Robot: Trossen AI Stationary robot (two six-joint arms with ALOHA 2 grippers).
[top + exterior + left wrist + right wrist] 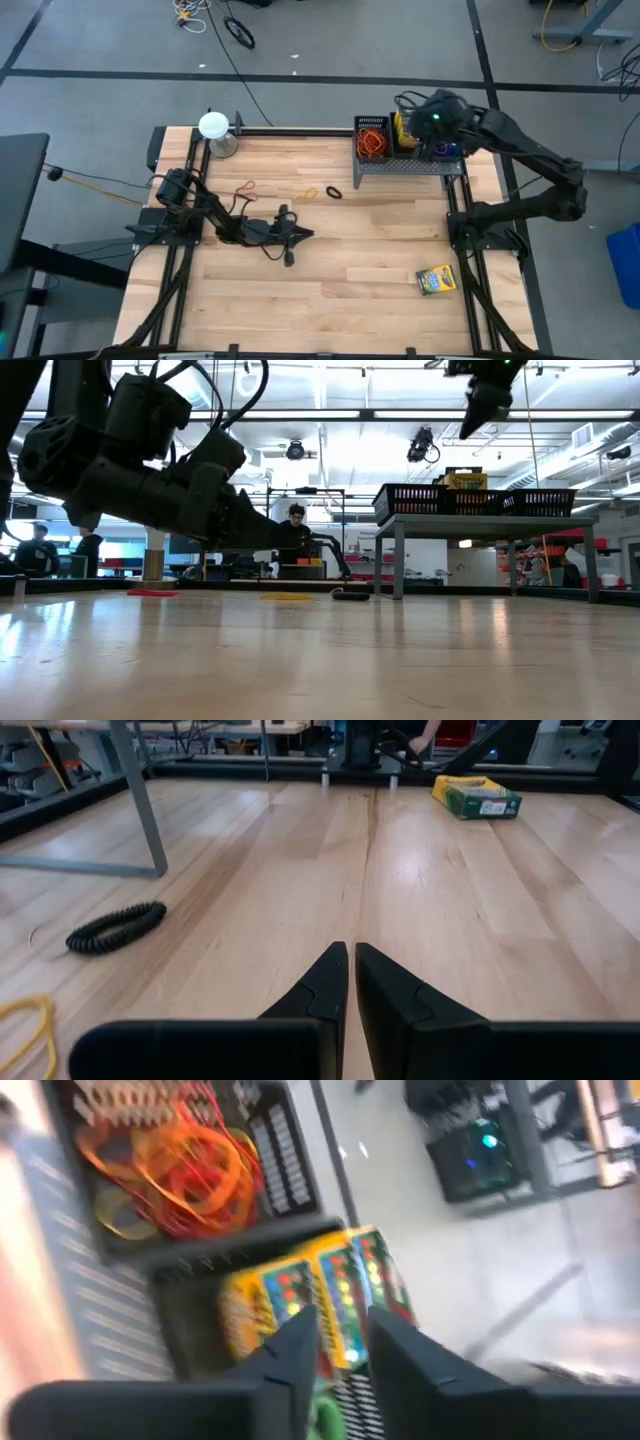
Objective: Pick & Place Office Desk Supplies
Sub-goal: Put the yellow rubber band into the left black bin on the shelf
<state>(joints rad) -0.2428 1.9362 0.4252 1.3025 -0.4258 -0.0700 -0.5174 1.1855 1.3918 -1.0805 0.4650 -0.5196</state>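
A black mesh rack (pixel 410 165) stands raised on legs at the table's far right. One compartment holds orange and red rubber bands (pixel 170 1165); the one beside it holds yellow-and-green crayon boxes (pixel 300 1290). My right gripper (pixel 343 1325) hangs above those boxes, fingers a little apart, with nothing between them. Another crayon box (pixel 436 279) lies flat near the right front. A red band (pixel 243 188), a yellow band (pixel 307 194) and a black coiled band (pixel 333 191) lie mid-table. My left gripper (pixel 305 236) rests low over the table's left half, shut and empty.
A white round-topped object (pixel 214 126) stands at the far left corner. The rack's grey legs (pixel 140 800) come down to the table beyond the black band. Bare wood lies between my left gripper and the loose crayon box. People sit in the room behind the table.
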